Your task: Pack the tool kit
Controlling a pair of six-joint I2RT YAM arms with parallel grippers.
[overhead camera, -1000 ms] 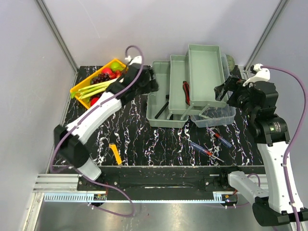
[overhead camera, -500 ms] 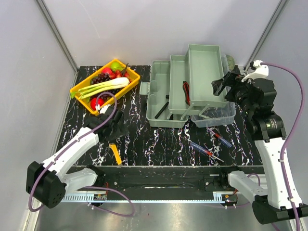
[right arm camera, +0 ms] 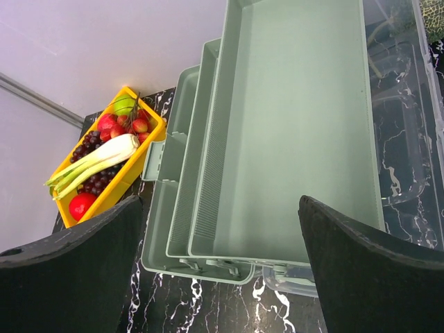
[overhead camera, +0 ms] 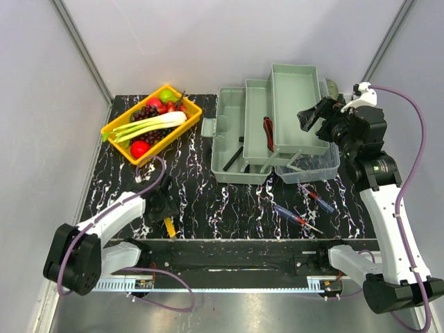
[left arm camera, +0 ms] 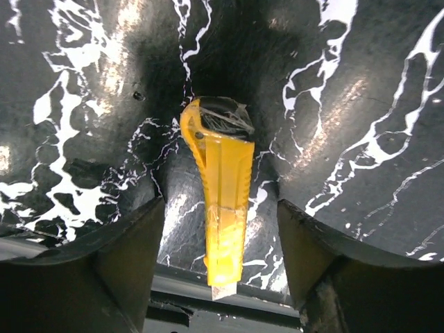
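The toolbox (overhead camera: pixel 295 104) stands open at the far right of the worktop (overhead camera: pixel 229 201), its trays fanned out in steps and its clear lid (overhead camera: pixel 316 166) folded down on the near right side. A red-handled tool (overhead camera: pixel 268 132) lies in the middle tray and a dark one (overhead camera: pixel 232 158) in the base. Two screwdrivers (overhead camera: pixel 295 216) lie loose on the worktop in front of the lid. The yellow cutter (overhead camera: pixel 168 227) lies well apart from the box, at the near left edge.

The left end effector (left arm camera: pixel 219 229) is low over the cutter (left arm camera: pixel 225 201), spread wide with one finger on each side of the handle, and grips nothing. The right end effector (overhead camera: pixel 312 118) is also wide open and holds nothing; it hovers above the top tray, which looks bare in the right wrist view.

The step in hand looks like the pick of the cutter, and most of the packing seems undone. The cutter is flat and slim and sits right at the worktop's rim, with what may be its blade tip toward the edge. If the fingers close off-centre or too high, they could skid it over the edge or pinch only its top and lose it on the lift. Coming down too far would jam the fingers (left arm camera: pixel 128 263) on the worktop. On the carry, the left arm must pass the fruit tray (overhead camera: pixel 111 132) and reach a box that the right arm hangs over, so the arms could clash or knock a tray.
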